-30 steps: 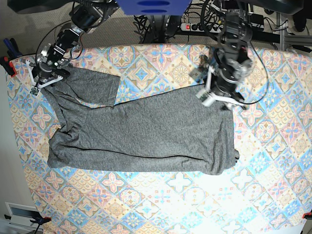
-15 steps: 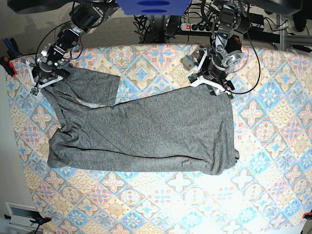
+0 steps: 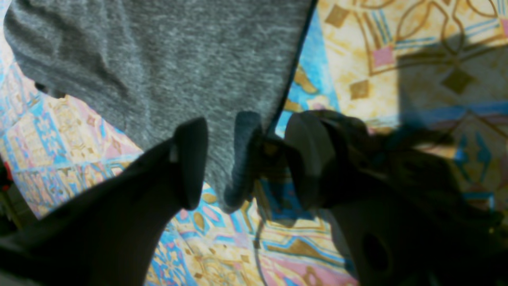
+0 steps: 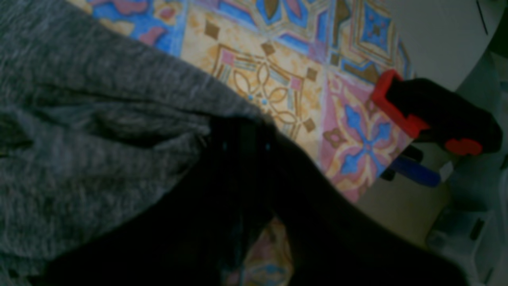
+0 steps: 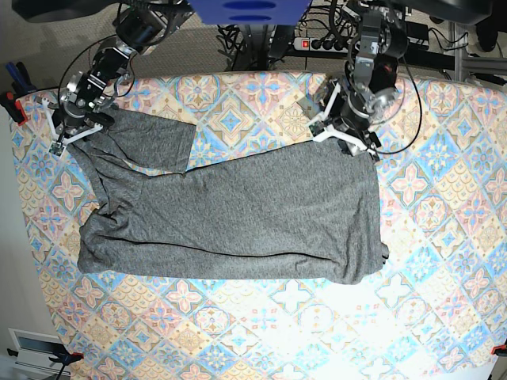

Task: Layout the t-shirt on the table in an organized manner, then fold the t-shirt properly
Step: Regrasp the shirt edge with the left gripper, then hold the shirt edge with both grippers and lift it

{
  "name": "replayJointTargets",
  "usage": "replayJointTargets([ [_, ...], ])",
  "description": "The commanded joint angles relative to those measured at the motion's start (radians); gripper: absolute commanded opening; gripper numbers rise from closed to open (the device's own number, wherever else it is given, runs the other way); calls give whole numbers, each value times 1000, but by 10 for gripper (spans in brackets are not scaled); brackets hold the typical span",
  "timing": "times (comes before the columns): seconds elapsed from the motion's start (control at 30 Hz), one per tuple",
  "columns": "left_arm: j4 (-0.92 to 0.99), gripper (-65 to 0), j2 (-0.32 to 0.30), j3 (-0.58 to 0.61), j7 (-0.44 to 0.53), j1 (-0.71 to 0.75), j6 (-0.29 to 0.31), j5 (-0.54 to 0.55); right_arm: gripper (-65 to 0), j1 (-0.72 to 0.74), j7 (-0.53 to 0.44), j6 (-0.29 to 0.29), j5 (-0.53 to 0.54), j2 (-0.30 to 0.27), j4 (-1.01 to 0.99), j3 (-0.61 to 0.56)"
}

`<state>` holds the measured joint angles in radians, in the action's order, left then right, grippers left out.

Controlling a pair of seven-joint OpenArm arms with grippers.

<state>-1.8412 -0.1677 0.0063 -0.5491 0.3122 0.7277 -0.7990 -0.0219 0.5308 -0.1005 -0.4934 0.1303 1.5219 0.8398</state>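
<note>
The dark grey t-shirt (image 5: 238, 214) lies spread across the patterned table (image 5: 444, 237), with one sleeve folded over at upper left. At that far left corner my right gripper (image 5: 73, 131) holds the shirt. The right wrist view shows this gripper (image 4: 242, 135) shut on bunched grey fabric (image 4: 79, 159). My left gripper (image 5: 342, 141) sits at the shirt's far right corner. In the left wrist view, the left gripper (image 3: 250, 159) is open. A rolled edge of the shirt (image 3: 158, 59) hangs between its dark fingers (image 3: 190, 163).
A red and black clamp (image 4: 428, 115) grips the table edge close to my right gripper, also seen as the clamp (image 5: 12, 107). Cables and a power strip (image 5: 317, 43) lie beyond the far edge. A white box (image 5: 32, 348) sits off the near left corner.
My left gripper has moved down and slightly left, from over the shirt's right side to its far right corner. The right gripper and the shirt have stayed put.
</note>
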Motion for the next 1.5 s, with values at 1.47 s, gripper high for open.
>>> replayJointTargets([
  [1.47, -1, -311, 27, -95, -56, -31, -30, -56, -650, 9, -7, 2, -1, -5, 21, -1],
])
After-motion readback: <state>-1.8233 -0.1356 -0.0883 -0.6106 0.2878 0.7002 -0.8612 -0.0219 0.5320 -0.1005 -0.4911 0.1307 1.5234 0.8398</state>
